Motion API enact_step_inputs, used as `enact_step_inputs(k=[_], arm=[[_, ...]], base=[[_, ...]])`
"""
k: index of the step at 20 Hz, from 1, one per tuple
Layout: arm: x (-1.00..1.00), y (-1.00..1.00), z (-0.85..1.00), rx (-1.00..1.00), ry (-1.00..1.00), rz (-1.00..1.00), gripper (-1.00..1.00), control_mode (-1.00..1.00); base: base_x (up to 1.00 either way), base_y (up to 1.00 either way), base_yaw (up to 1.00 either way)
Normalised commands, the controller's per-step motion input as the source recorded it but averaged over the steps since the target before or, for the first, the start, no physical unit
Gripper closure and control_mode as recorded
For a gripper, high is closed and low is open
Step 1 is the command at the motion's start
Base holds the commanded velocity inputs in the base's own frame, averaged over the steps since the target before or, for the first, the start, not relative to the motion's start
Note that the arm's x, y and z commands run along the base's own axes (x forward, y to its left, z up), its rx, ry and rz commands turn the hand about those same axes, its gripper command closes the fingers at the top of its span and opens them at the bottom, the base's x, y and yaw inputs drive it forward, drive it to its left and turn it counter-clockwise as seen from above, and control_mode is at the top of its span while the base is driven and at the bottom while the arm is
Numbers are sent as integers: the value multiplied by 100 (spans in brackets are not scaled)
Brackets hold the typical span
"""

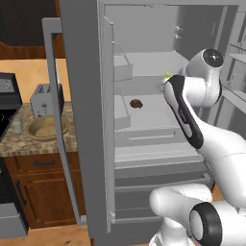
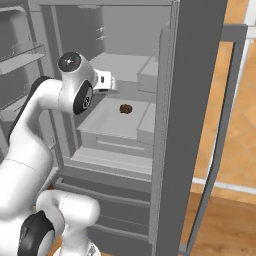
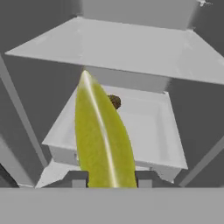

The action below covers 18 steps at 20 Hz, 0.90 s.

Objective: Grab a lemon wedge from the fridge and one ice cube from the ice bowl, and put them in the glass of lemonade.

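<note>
The fridge [image 1: 81,96] stands with both doors open, and my arm reaches into its upper part. In the hand view my gripper [image 3: 111,177] is shut on the lemon wedge [image 3: 103,135], a long yellow-green sliver standing up between the two fingertips [image 3: 78,178]. From the left base view a bit of the lemon wedge [image 1: 167,76] peeks out by the arm's wrist, above the middle shelf. On the counter left of the fridge sit the tan ice bowl [image 1: 44,128] and, beside it, the small pale glass of lemonade [image 1: 17,126].
A small dark brown lump [image 1: 136,103] [image 2: 126,108] lies on the shelf tray [image 3: 153,131] below the hand. A silver toaster [image 1: 44,100] stands behind the bowl. The open fridge door [image 2: 200,100] and its bar handle [image 1: 60,120] flank the arm on each side.
</note>
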Motion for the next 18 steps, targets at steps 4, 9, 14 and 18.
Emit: enact_step_inputs(k=[4, 9, 14, 18], arm=[[-100, 0, -68, -8, 19, 0, 100, -100], [-100, 0, -71, -1, 14, 0, 100, -100], [-100, 0, -65, 0, 4, 1, 100, -100], [-100, 0, -61, 0, 3, 0, 100, -100]], base=[[0, 0, 0], [0, 0, 0], [0, 0, 0], [0, 0, 0]])
